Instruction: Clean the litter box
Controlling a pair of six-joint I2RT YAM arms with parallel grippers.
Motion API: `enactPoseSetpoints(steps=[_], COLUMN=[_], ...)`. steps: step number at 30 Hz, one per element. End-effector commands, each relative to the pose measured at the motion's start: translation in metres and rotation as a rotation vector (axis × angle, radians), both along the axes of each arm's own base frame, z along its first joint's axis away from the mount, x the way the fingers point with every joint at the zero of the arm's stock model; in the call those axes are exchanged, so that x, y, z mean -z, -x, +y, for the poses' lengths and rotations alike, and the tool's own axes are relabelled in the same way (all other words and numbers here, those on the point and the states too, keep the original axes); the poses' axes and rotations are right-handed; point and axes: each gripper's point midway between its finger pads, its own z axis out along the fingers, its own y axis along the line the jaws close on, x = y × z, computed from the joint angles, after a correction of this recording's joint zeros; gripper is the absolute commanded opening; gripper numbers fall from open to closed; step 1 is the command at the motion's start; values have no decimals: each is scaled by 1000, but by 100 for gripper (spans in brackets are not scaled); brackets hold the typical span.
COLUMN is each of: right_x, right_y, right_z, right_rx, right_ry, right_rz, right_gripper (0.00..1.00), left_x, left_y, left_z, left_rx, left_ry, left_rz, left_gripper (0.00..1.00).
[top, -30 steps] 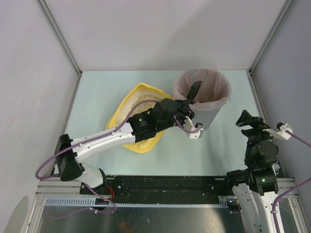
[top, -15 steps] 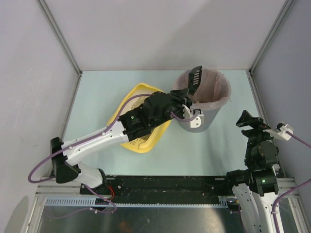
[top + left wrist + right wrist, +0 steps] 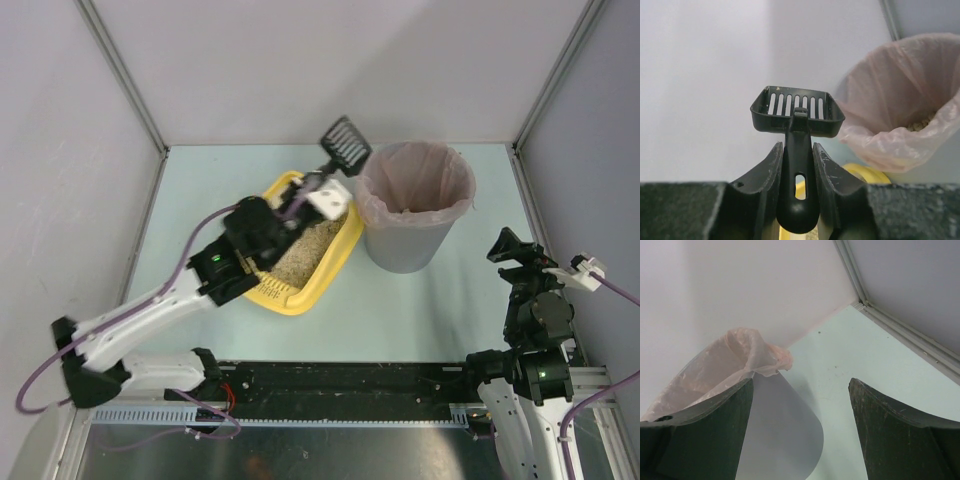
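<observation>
Litter box [image 3: 292,300], a shallow yellow plastic tray of beige granules [image 3: 305,252], lies centre-left on the worktop [image 3: 200,200]. The left fingers [image 3: 764,172] clamp an empty black slotted plastic scoop [image 3: 797,112]. Pale bits [image 3: 921,123] in the grey pink-lined round bin [image 3: 400,248] suggest a dump done, remaining clumps unclear. The right fingers [image 3: 705,435] gape.

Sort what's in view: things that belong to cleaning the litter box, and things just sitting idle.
Part of the job: litter box; black slotted scoop, gripped by the left end effector; grey lined bin.
Idle: right end effector, open and empty, right of the bin.
</observation>
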Motion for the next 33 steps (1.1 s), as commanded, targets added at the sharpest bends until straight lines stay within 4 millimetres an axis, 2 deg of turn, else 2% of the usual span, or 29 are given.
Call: enactPoseSetpoints(steps=[1, 3, 4, 7, 11, 12, 14, 15, 18, 20, 24, 26, 27, 29, 30, 33], right_x=[-8, -9, -11, -12, -16, -18, -20, -20, -18, -16, -17, -17, -17, -15, -15, -14], right_y=[1, 3, 5, 12, 20, 21, 23, 23, 20, 17, 10, 8, 7, 5, 5, 2], right_z=[-10, -14, -17, -24, -27, -27, -27, -27, -26, -24, -16, -14, -14, -13, -13, -10], right_rx=[58, 80, 92, 129, 146, 146, 143, 144, 142, 133, 90, 78, 77, 75, 75, 63], right_ry=[19, 28, 36, 34, 14, 11, 2, 0, -12, -18, -46, -49, -50, -49, -49, -56], right_rz=[-21, -19, -22, -30, -58, -66, -80, -78, -71, -65, -74, -73, -71, -62, -62, -59], right_gripper=[82, 82, 82, 82, 82, 82, 82, 82, 82, 82, 81, 82, 81, 81, 81, 81], left_x=[-28, -16, -2, 24, 50, 65, 76, 88, 113, 139, 177, 169, 177, 177, 184, 189], left_y=[18, 19, 23, 28, 35, 33, 34, 34, 34, 32, 26, 24, 23, 19, 17, 15], left_z=[65, 87, 100, 133, 163, 166, 168, 169, 161, 151, 149, 145, 144, 140, 138, 132], left_rx=[-65, -121, -145, -199, -242, -270, -283, -298, -274, -258, -291, -249, -243, -215, -218, -197], left_ry=[423, 468, 478, 561, 649, 607, 580, 544, 513, 494, 472, 529, 530, 545, 532, 550], left_rz=[69, 88, 99, 136, 189, 226, 258, 284, 341, 409, 464, 429, 437, 435, 450, 453], left_gripper=[0, 0, 0, 0, 0, 0, 0, 0, 0, 0, 0, 0, 0, 0, 0, 0])
